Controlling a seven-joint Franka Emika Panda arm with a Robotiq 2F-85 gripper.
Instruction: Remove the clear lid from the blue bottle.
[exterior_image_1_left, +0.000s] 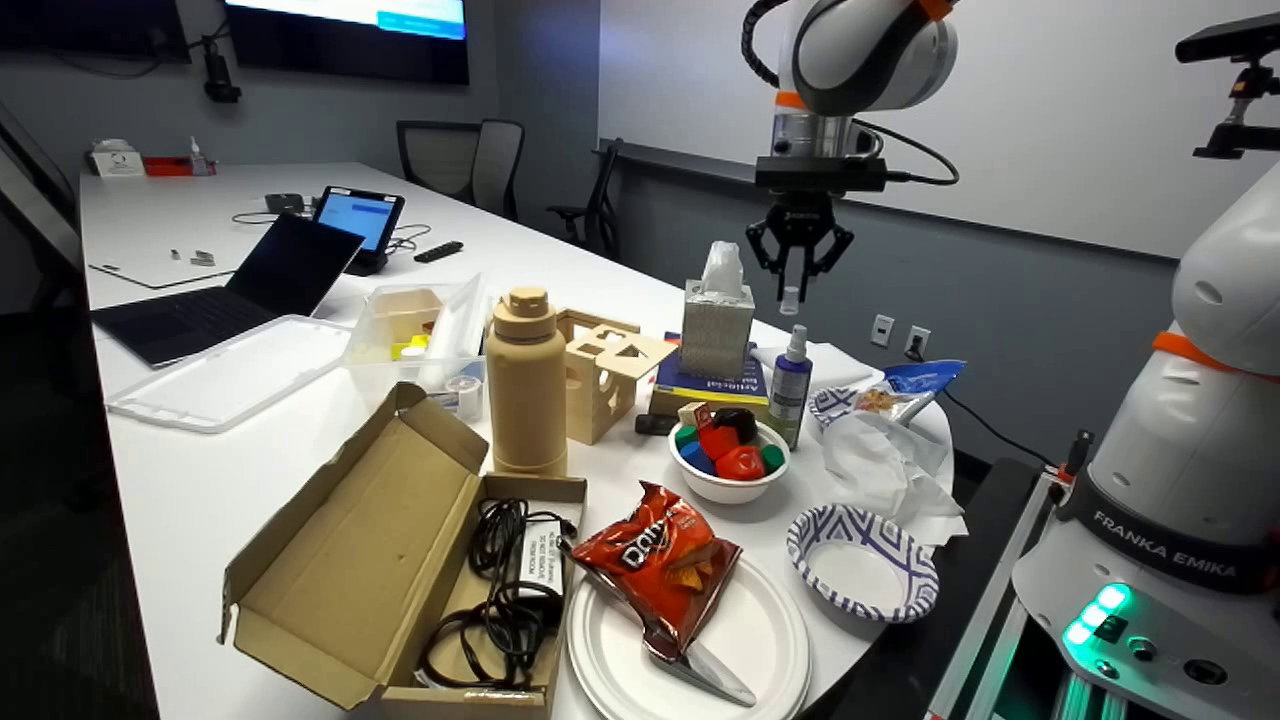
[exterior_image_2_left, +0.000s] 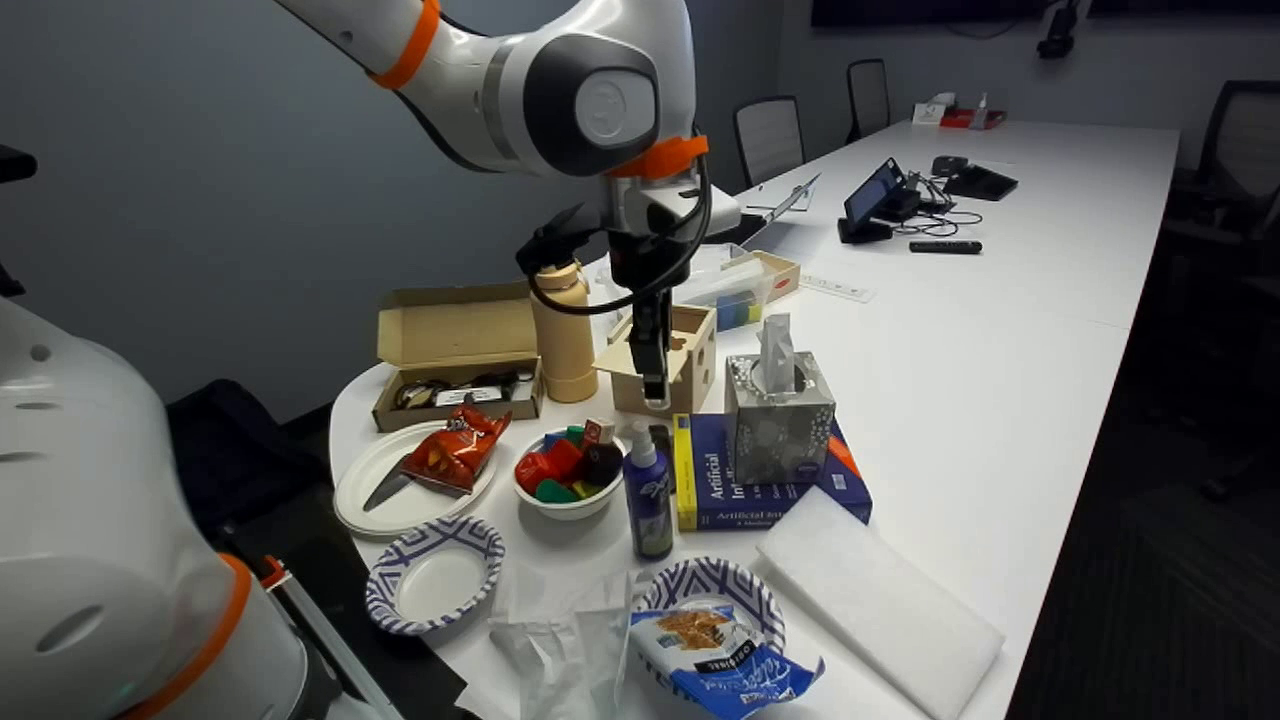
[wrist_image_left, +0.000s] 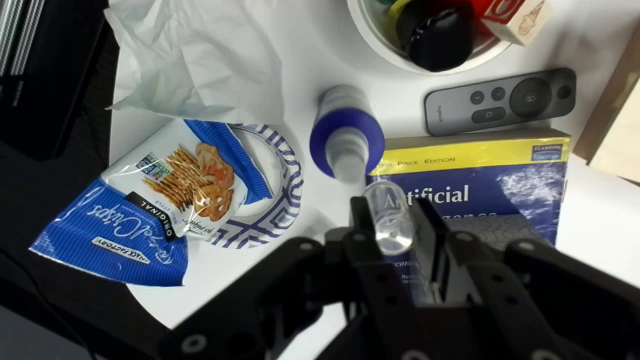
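A black two-fingered gripper (exterior_image_1_left: 792, 278) pinches a small clear plastic lid (wrist_image_left: 392, 220) in mid-air. In an exterior view its fingers (exterior_image_2_left: 651, 345) line up edge-on, so the lid is just a faint pale edge at their tips; in the wrist view the gripper covers much of the bottom. The lid is a short see-through cylinder with bright glints, the lettering of a blue-and-yellow textbook (wrist_image_left: 480, 175) showing through it. Lower down, apart from it, a slim blue plastic bottle (exterior_image_2_left: 651, 508) stands upright, its whitish spray nozzle (exterior_image_2_left: 643, 447) exposed. The print on the bottle is too small to read, and from above its blue shoulder (wrist_image_left: 374, 137) hides most of its body. Close around it on the white table (exterior_image_2_left: 1000, 380) are a round white bowl (exterior_image_1_left: 728, 491) of coloured blocks (exterior_image_1_left: 741, 463), a grey remote control (wrist_image_left: 500, 102) and the textbook, which bears a silver patterned tissue box (exterior_image_2_left: 780, 435). A blue-and-white crisps bag (wrist_image_left: 150, 205) lies partly over a blue-patterned paper bowl (wrist_image_left: 287, 200).
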